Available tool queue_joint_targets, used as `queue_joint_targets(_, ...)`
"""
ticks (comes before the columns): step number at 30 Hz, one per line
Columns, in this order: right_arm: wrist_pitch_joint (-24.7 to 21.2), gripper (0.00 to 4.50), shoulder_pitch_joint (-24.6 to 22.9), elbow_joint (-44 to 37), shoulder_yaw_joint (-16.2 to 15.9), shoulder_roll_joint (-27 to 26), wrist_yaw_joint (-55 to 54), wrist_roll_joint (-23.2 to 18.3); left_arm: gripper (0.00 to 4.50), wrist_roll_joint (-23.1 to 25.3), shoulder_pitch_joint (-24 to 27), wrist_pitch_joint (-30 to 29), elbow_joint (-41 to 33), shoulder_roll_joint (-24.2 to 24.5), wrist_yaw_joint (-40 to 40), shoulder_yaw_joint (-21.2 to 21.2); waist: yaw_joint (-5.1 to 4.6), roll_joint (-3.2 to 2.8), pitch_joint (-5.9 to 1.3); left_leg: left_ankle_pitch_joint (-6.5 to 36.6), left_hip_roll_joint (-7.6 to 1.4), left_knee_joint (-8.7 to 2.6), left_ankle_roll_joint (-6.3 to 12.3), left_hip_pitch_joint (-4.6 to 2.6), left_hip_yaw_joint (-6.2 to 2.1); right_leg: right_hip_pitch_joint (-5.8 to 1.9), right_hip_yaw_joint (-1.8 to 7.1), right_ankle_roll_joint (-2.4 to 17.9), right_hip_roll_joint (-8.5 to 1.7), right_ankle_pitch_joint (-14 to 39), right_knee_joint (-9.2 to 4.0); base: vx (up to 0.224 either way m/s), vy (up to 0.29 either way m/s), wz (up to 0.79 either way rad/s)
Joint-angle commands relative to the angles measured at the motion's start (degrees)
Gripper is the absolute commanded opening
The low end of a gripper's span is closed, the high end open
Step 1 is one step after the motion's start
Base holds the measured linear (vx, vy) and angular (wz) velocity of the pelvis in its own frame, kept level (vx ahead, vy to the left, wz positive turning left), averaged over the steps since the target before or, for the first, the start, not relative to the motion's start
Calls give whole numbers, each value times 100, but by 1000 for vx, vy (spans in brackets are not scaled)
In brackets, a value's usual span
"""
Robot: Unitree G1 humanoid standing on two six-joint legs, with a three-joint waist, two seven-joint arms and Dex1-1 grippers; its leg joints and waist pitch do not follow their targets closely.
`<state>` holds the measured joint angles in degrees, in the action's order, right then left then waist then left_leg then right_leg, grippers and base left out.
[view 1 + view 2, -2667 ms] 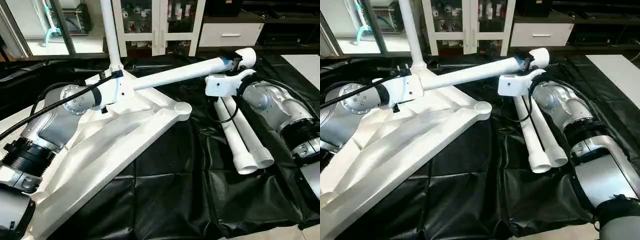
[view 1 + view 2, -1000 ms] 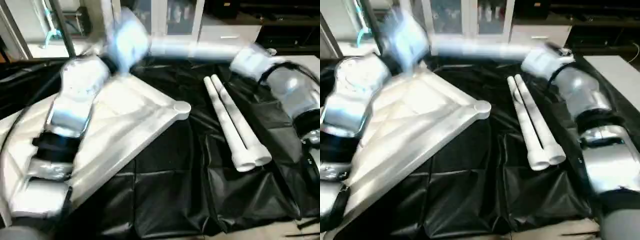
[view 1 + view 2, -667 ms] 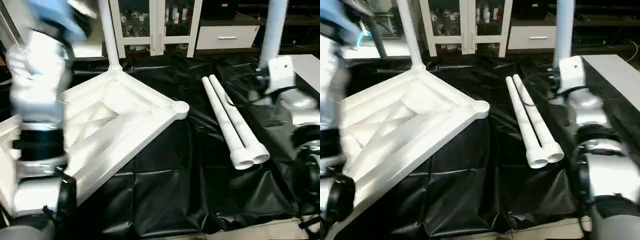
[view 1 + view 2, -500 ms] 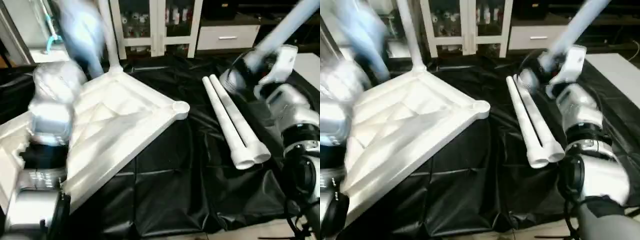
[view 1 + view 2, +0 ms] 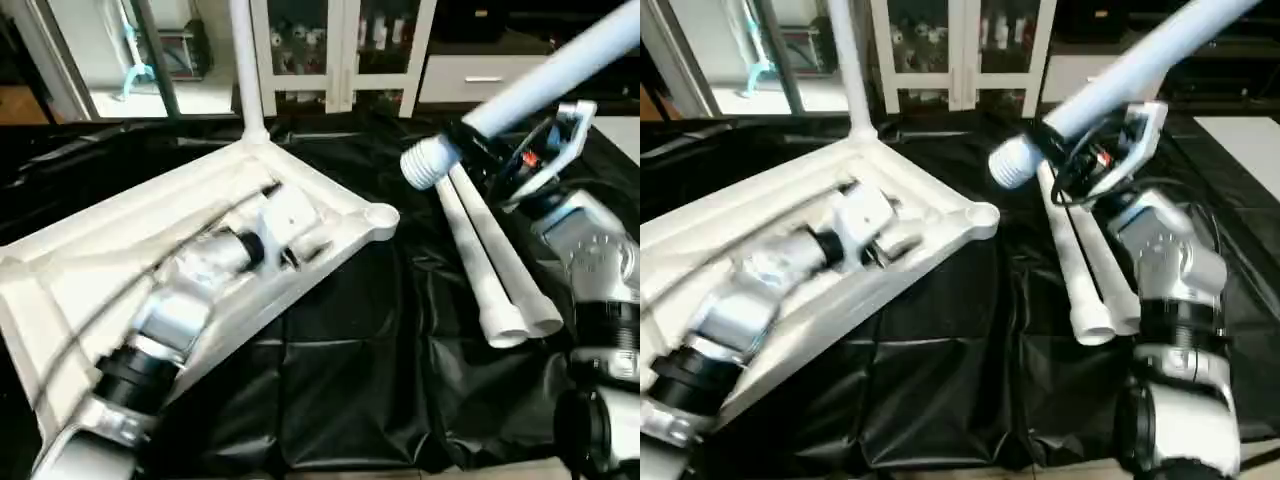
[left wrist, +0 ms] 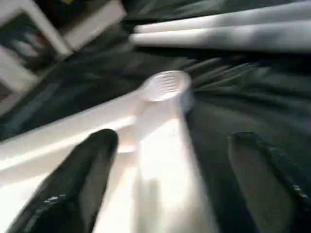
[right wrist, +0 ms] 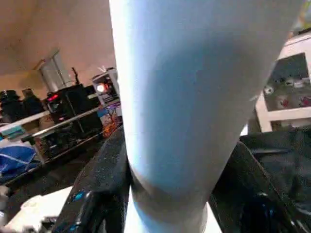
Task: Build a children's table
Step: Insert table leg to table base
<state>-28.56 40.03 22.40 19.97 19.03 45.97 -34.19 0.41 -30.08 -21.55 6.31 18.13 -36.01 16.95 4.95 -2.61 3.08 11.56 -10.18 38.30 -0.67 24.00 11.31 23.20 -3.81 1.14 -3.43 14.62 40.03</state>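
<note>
Leg [image 5: 540, 75] sits clamped in the right end effector [image 5: 497, 150], slanting up and away, socket end toward the tabletop [image 5: 120, 260]; left end effector [image 6: 170, 189], fingers spread and empty, hovers over the free corner socket [image 5: 380, 216]; two legs [image 5: 490, 270] lie beside.

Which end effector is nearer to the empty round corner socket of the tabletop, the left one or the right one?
Left. The left end effector hovers over the tabletop just beside the empty socket. The right end effector holds a leg up, farther away.
</note>
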Motion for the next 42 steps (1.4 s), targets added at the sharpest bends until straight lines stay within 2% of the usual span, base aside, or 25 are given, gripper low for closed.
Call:
queue_joint_targets(1, -122, 184, -31, -404, 115, 15, -63, -215, 437, 17, 27, -144, -75, -3, -10, 108, -31, 85, -468, 163, -310, -410, 377, -160, -184, -304, 328, 1324, -507, -409, -553, 0, 0, 0)
queue_joint_targets(4, -181, 184, -150, -665, 137, -7, -183, -345, 446, 374, 71, 3, 212, -1, 101, 341, -43, 89, -463, 114, -320, -419, 429, -164, -192, -301, 330, 1196, -487, -293, -581, 0, 0, 0)
queue_joint_targets(7, -23, 184, -191, -703, 98, -17, -351, -178, 450, 493, 85, 24, 422, -68, 228, 379, -62, 83, -473, 36, -319, -417, 408, -171, -193, -293, 322, 1184, -482, -358, -568, 0, 0, 0)
queue_joint_targets(8, 189, 184, -193, -651, 61, -28, -596, 71, 450, 635, 67, 23, 597, -112, 391, 417, -69, 83, -477, 29, -322, -419, 390, -169, -194, -292, 319, 1196, -483, -366, -567, 0, 0, 0)
queue_joint_targets(9, 319, 184, -192, -606, 35, -30, -789, 254, 450, 734, 49, 37, 749, -117, 482, 480, -89, 112, -476, -7, -320, -419, 363, -170, -190, -282, 315, 1193, -471, -390, -564, 0, 0, 0)
queue_joint_targets(12, 300, 184, -200, -602, 1, -19, -919, 342, 450, 833, 17, 41, 953, -106, 603, 552, -101, 95, -479, 17, -304, -417, 376, -169, -188, -304, 322, 1210, -487, -401, -565, 0, 0, 0)
queue_joint_targets(13, 219, 184, -242, -666, -97, 8, -919, 360, 450, 861, -5, 40, 1105, -131, 661, 541, -106, 120, -481, 2, -312, -421, 414, -171, -187, -305, 320, 1223, -487, -460, -564, 0, 0, 0)
queue_joint_targets(15, 116, 184, -284, -736, -201, 26, -961, 394, 450, 915, -31, 72, 1250, -139, 654, 571, -104, 123, -479, -66, -310, -416, 489, -163, -185, -307, 321, 1237, -489, -557, -560, 0, 0, 0)
queue_joint_targets(17, 87, 184, -310, -774, -263, 29, -993, 417, 450, 945, -41, 97, 1337, -172, 643, 572, -104, 117, -466, -12, -312, -420, 500, -165, -184, -301, 321, 1243, -502, -428, -581, 0, 0, 0)
queue_joint_targets(19, 161, 184, -320, -760, -321, 19, -1025, 501, 432, 895, -36, 103, 1395, -244, 616, 524, -111, 110, -462, 44, -321, -426, 461, -173, -185, -296, 325, 1234, -500, -321, -591, 0, 0, 0)
queue_joint_targets(23, 254, 184, -322, -714, -376, 12, -1059, 621, 403, 775, -45, 25, 1430, -321, 526, 471, -111, 118, -474, -72, -321, -422, 478, -163, -190, -307, 323, 1260, -501, -505, -558, 0, 0, 0)
queue_joint_targets(24, 258, 184, -332, -710, -394, 18, -1071, 639, 396, 558, -44, -113, 1415, -455, 499, 309, -111, 119, -472, -67, -317, -417, 488, -164, -179, -309, 327, 1292, -511, -541, -556, 0, 0, 0)
queue_joint_targets(25, 257, 184, -334, -711, -395, 19, -1072, 640, 391, 534, -44, -128, 1413, -470, 496, 291, -104, 121, -476, -68, -311, -414, 504, -165, -179, -311, 326, 1306, -508, -548, -562, 0, 0, 0)
queue_joint_targets(26, 263, 184, -351, -700, -434, 41, -1105, 661, 372, 233, -70, -313, 1377, -678, 481, 48, -105, 124, -480, -127, -314, -409, 521, -161, -174, -316, 325, 1345, -503, -651, -543, 0, 0, 0)
queue_joint_targets(28, 284, 184, -361, -654, -466, 64, -1170, 696, 361, 116, -172, -518, 1356, -810, 499, -69, -99, 124, -485, -210, -316, -403, 578, -161, -178, -314, 318, 1385, -501, -775, -531, 0, 0, 0)
queue_joint_targets(30, 288, 184, -360, -646, -472, 68, -1175, 703, 348, 160, -205, -546, 1370, -796, 487, -39, -99, 130, -484, -237, -320, -400, 659, -153, -184, -317, 317, 1378, -504, -809, -533, 0, 0, 0)
queue_joint_targets(31, 273, 184, -364, -671, -480, 64, -1168, 721, 340, 195, -250, -693, 1390, -778, 448, -27, -94, 97, -487, -244, -316, -394, 686, -156, -188, -311, 317, 1361, -506, -799, -535, 0, 0, 0)
queue_joint_targets(33, 274, 184, -362, -676, -502, 78, -1148, 750, 320, 227, -280, -756, 1396, -745, 413, -7, -103, 107, -488, -236, -323, -399, 693, -163, -191, -313, 315, 1354, -505, -784, -539, 0, 0, 0)
queue_joint_targets(36, 293, 184, -360, -662, -556, 116, -1109, 803, 306, 217, -283, -864, 1383, -668, 254, 38, -100, 84, -505, -417, -330, -388, 746, -165, -200, -322, 310, 1391, -509, -1048, -504, 0, 0, 0)
queue_joint_targets(41, 336, 184, -357, -644, -612, 135, -1088, 864, 270, 316, -260, -812, 1397, -560, 207, 104, -112, 97, -496, -328, -334, -398, 748, -166, -195, -334, 312, 1425, -518, -1030, -520, 0, 0, 0)
queue_joint_targets(42, 341, 184, -357, -642, -621, 132, -1093, 866, 252, 337, -254, -796, 1391, -519, 171, 146, -116, 95, -495, -330, -334, -400, 747, -162, -197, -335, 311, 1425, -517, -1028, -519, 0, 0, 0)
